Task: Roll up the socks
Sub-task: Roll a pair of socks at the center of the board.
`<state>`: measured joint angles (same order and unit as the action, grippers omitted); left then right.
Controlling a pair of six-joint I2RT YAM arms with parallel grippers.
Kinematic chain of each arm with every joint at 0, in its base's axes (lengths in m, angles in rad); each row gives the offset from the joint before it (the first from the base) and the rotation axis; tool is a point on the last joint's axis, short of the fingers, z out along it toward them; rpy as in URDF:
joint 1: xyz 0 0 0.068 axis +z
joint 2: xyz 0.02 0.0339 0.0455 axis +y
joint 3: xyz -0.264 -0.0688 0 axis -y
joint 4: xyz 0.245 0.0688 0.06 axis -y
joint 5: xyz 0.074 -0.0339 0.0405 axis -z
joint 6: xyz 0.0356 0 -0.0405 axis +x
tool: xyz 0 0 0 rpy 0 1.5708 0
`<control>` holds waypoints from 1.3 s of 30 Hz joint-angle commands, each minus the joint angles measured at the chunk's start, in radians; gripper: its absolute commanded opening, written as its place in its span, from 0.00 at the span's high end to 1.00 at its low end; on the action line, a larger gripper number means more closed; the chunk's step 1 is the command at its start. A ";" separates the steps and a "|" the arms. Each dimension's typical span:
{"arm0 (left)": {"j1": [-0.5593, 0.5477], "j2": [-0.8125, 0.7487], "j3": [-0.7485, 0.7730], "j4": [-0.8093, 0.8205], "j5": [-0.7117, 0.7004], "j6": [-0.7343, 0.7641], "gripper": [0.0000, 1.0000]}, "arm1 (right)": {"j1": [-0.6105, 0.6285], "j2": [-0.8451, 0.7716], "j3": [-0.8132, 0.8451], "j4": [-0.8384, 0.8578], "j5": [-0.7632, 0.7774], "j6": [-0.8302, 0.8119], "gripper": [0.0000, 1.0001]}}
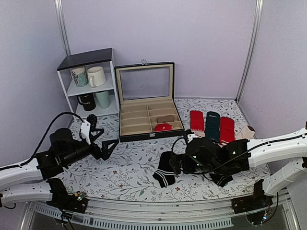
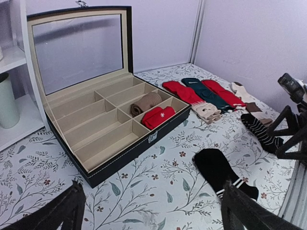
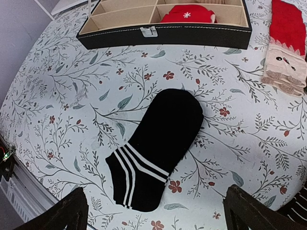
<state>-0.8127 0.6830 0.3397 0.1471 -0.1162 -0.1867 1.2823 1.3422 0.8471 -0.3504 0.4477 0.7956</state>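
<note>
- Black ankle socks (image 3: 160, 139) lie flat on the table (image 3: 62, 96), in front of the compartment box (image 3: 192, 36). Toe points toward the box, white-banded cuff toward the near edge. No fold or curl anywhere along the length. Cannot tell whether this is one sock or a pair stacked.
- Right end effector (image 3: 154, 201) hovers just right of the socks, fingers spread wide, nothing between them. No contact with the fabric.
- Left end effector (image 2: 152, 206) is well apart to the left, near the box's front corner, also spread wide and empty, facing across the table toward the socks.
- Box lid stands up. One compartment holds a red roll (image 2: 158, 116), the one behind it a brown roll (image 2: 146, 102); the other compartments visible are bare.
- Further right, flat on the table: red socks and a dark green sock (image 1: 212, 125), plus a thin-striped black sock (image 2: 261, 132).

Progress, as judged: rolling of the banded socks has not started. The whole step is left: grip one end, turn it over along the length, finish a tight roll. The right arm looks best placed to begin.
</note>
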 commanded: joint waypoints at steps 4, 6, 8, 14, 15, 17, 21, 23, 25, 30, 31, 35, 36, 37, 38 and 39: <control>-0.032 0.112 0.034 0.019 -0.067 -0.008 0.01 | -0.001 0.012 -0.012 0.029 0.033 -0.002 0.00; -0.037 0.154 0.053 0.001 -0.103 -0.002 0.00 | -0.001 0.011 -0.020 0.025 0.043 0.000 0.00; -0.040 0.181 0.055 0.014 -0.135 -0.008 0.01 | -0.002 0.007 -0.035 0.041 0.047 -0.009 0.00; -0.040 0.091 -0.062 0.197 -0.037 0.011 0.01 | -0.002 0.012 -0.099 0.145 -0.006 -0.076 0.00; -0.040 0.070 -0.084 0.220 -0.019 0.018 0.01 | 0.003 0.007 -0.133 0.215 -0.039 -0.116 0.00; -0.040 0.050 -0.108 0.222 0.003 0.037 0.00 | 0.013 -0.002 -0.212 0.381 -0.125 -0.214 0.00; -0.057 0.085 -0.129 0.194 0.062 0.046 0.00 | 0.023 0.041 -0.283 0.613 -0.284 -0.357 0.01; -0.080 0.088 -0.148 0.200 0.079 0.049 0.00 | 0.035 0.095 -0.255 0.612 -0.324 -0.404 0.03; -0.092 0.074 -0.168 0.209 0.075 0.054 0.00 | 0.053 0.143 -0.230 0.609 -0.337 -0.462 0.04; -0.095 0.070 -0.187 0.224 0.081 0.057 0.02 | 0.073 0.195 -0.211 0.650 -0.334 -0.576 0.10; -0.097 0.077 -0.184 0.224 0.085 0.056 0.04 | 0.073 0.199 -0.218 0.670 -0.339 -0.600 0.12; -0.104 0.096 -0.171 0.208 0.094 0.053 0.06 | 0.074 0.225 -0.223 0.719 -0.388 -0.636 0.26; -0.107 0.096 -0.172 0.205 0.092 0.053 0.07 | 0.074 0.236 -0.221 0.720 -0.399 -0.639 0.31; -0.106 0.098 -0.174 0.204 0.092 0.051 0.07 | 0.074 0.247 -0.221 0.721 -0.410 -0.638 0.36; -0.107 0.098 -0.176 0.207 0.092 0.048 0.07 | 0.073 0.256 -0.222 0.723 -0.415 -0.638 0.40; -0.108 0.102 -0.178 0.212 0.094 0.047 0.07 | 0.073 0.263 -0.225 0.725 -0.420 -0.636 0.41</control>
<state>-0.9035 0.7788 0.1585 0.3378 -0.0345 -0.1425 1.3502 1.5558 0.6144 0.3290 0.0803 0.1951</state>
